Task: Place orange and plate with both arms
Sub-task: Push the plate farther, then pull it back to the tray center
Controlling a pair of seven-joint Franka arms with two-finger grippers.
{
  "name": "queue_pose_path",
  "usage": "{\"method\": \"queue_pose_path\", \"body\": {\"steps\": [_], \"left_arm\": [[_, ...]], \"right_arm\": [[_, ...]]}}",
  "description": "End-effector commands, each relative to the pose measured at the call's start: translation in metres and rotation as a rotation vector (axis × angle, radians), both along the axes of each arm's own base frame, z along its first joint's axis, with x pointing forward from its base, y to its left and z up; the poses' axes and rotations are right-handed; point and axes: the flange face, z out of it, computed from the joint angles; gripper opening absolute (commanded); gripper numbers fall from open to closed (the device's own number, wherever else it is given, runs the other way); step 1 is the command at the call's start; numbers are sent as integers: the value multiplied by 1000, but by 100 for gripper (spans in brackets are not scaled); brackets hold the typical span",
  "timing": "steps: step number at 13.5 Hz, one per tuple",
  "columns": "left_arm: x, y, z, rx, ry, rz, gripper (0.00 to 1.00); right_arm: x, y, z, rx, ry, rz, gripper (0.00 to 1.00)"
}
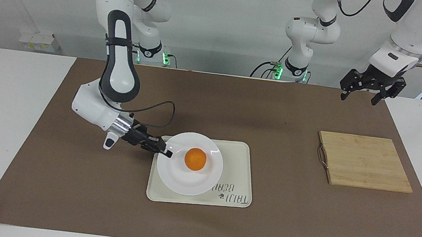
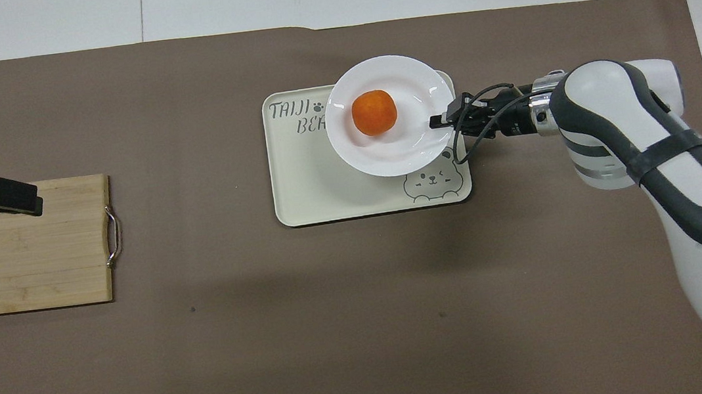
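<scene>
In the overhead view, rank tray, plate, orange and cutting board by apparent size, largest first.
1. Tray and cutting board: look about alike, and the board is cut off at the picture's edge, so no ranking between them.
2. Plate, though it may be raised toward the camera.
3. Orange, clearly smallest.
</scene>
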Motion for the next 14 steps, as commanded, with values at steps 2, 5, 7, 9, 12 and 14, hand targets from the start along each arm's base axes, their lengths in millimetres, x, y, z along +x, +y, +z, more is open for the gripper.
{"method": "queue_pose_path", "body": {"steps": [2,5,7,9,12,14], "left_arm": [[-6,2,2,-10,-5,13,100],[-6,3,2,-10,-5,14,100],[-6,2,2,-10,-5,13,100],[-6,2,2,-10,-5,13,100],[-6,2,2,-10,-5,13,100],[-6,2,2,-10,-5,13,100]], "right_arm": [[26,-1,-9,7,-2,-13,0],[26,20,-11,8,-20,-25,0],[22,36,-18,36,-17,-8,0],[13,52,-27,42,6,19,0],[-1,53,-39,42,28,51,0],[-3,54,-41,43,26,58,0]]}}
